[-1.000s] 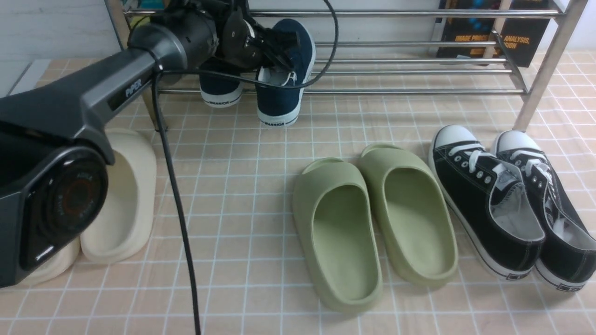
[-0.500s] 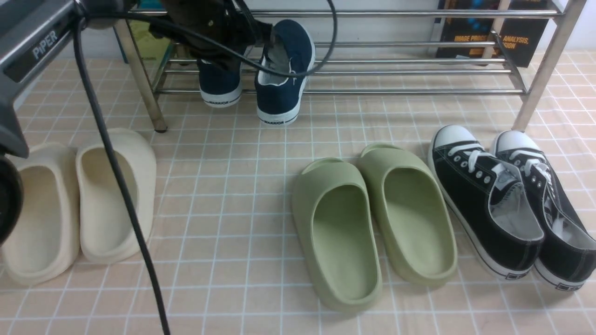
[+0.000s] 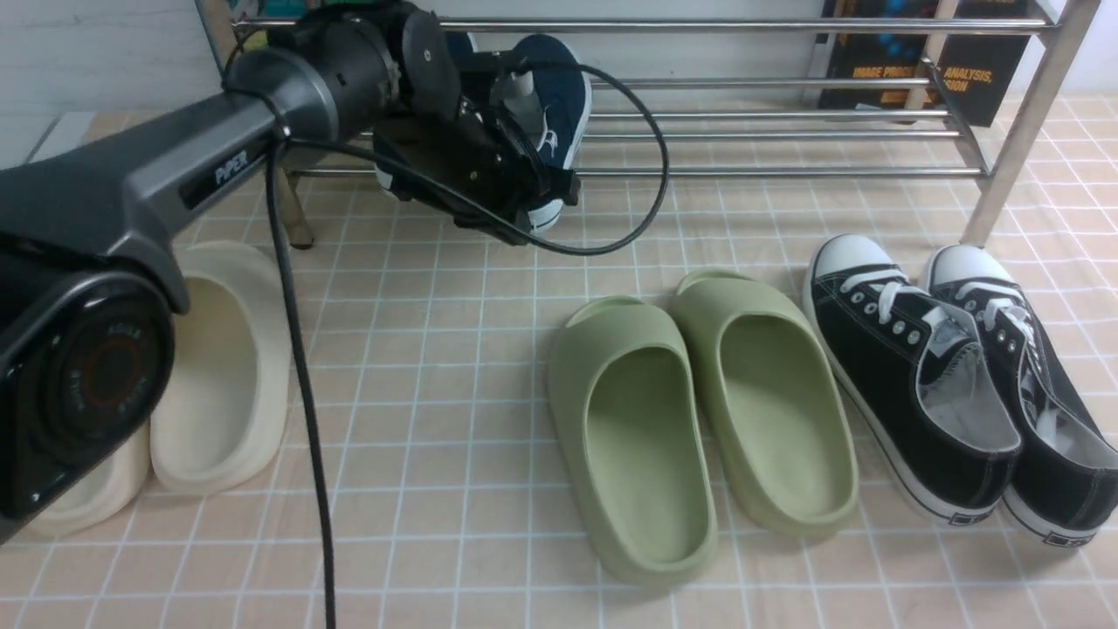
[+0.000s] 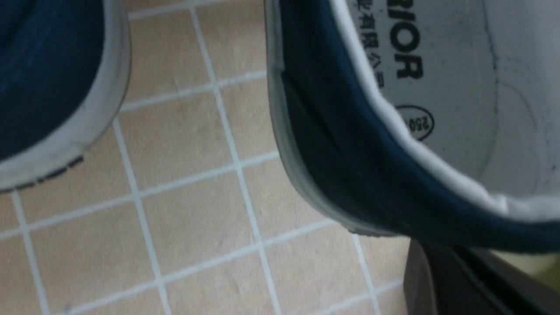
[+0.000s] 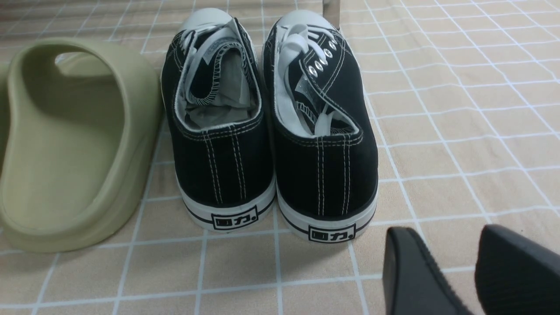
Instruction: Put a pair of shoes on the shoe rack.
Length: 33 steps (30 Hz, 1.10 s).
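Both navy shoes of the pair lie on the low bars of the silver shoe rack (image 3: 786, 135), toes in, heels hanging over the front bar. The right shoe (image 3: 555, 96) (image 4: 341, 144) shows its white lining. The left shoe (image 4: 43, 65) is mostly hidden behind my left arm in the front view. My left gripper (image 3: 541, 196) (image 4: 459, 280) is shut, just in front of and under the right shoe's heel, with nothing seen between its jaws. I cannot tell whether it touches the heel. My right gripper (image 5: 444, 234) is open, low over the tiles on the heel side of the black sneakers.
Green slides (image 3: 699, 419) sit mid-floor. Black lace-up sneakers (image 3: 943, 376) (image 5: 271, 131) stand to their right, near the rack's right leg (image 3: 1013, 148). Cream slides (image 3: 223, 367) lie at the left under my left arm. A black cable (image 3: 297, 393) hangs from that arm. Books (image 3: 917, 61) stand behind the rack.
My left gripper went from open to shut. The left arm rose out of the way, then came back down to the right shoe's heel. Both navy shoes stayed on the rack.
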Motion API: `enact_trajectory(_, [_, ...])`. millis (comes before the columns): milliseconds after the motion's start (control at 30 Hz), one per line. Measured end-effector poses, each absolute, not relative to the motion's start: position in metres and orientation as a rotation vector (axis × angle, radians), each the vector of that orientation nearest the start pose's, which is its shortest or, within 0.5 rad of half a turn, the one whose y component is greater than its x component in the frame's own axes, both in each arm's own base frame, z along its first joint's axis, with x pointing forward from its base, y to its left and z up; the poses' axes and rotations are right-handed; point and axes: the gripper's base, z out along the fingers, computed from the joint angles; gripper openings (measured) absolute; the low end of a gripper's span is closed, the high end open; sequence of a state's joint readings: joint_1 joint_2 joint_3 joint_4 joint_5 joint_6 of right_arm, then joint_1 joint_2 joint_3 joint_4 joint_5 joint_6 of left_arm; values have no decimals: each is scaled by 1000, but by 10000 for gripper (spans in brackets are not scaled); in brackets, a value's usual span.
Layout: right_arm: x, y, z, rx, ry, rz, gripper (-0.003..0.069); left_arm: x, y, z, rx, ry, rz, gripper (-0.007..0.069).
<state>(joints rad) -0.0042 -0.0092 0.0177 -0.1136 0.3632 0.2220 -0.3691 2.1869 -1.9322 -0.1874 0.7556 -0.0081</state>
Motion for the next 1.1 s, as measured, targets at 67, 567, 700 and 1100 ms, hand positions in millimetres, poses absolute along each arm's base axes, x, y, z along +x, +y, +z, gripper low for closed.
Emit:
enact_trajectory(67, [53,-4,175,139,1848,40,240,468,-194,245,299,2434,-391,2])
enact_trajectory(567, [53,-4,175,139,1848,40,240,474,-189,272,331,2354,-283,4])
enact_trajectory(700, [53,-4,175,139,1848,40,240,446,-170,343,378,2263,-157,7])
enact_trajectory(1100, [53,-4,175,139,1848,40,240,250,-78,533,291,1984,-9,19])
